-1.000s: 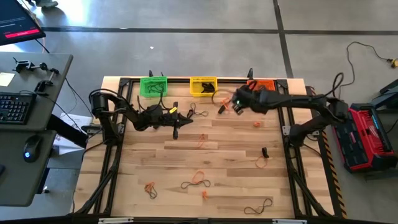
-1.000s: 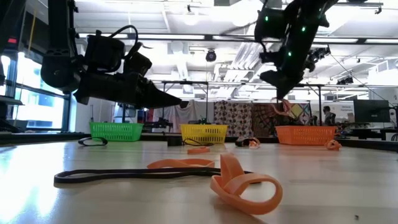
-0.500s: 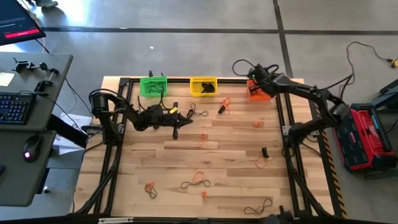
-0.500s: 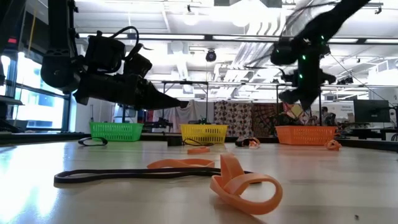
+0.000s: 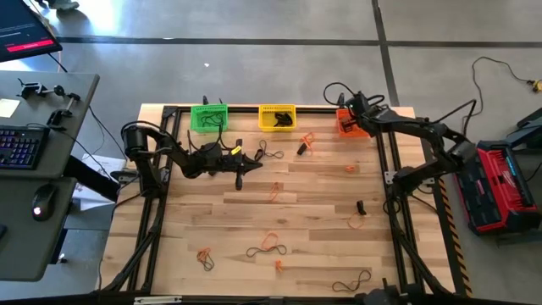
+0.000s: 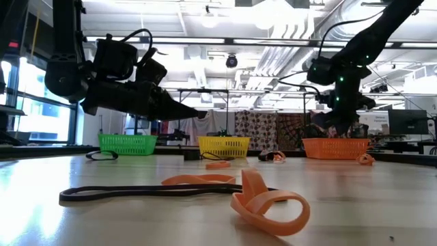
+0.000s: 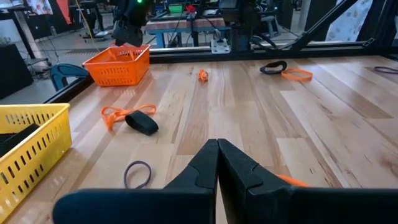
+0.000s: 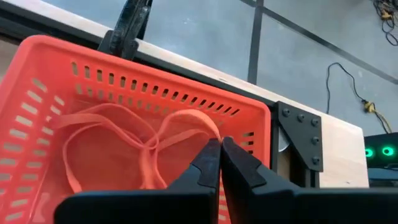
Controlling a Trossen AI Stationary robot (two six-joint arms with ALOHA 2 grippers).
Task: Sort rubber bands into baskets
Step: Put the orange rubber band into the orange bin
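Here, an orange rubber band hangs pinched in the clenched jaws of the right gripper, directly over the orange basket at about one o'clock on the table. To do this step well, the jaws should part only while centred above the basket's floor, clear of its lattice rim, so the floppy loop falls inside rather than draping a wall. The yellow basket and green basket stand at twelve and eleven o'clock. The left gripper, jaws clenched on nothing, waits near ten o'clock.
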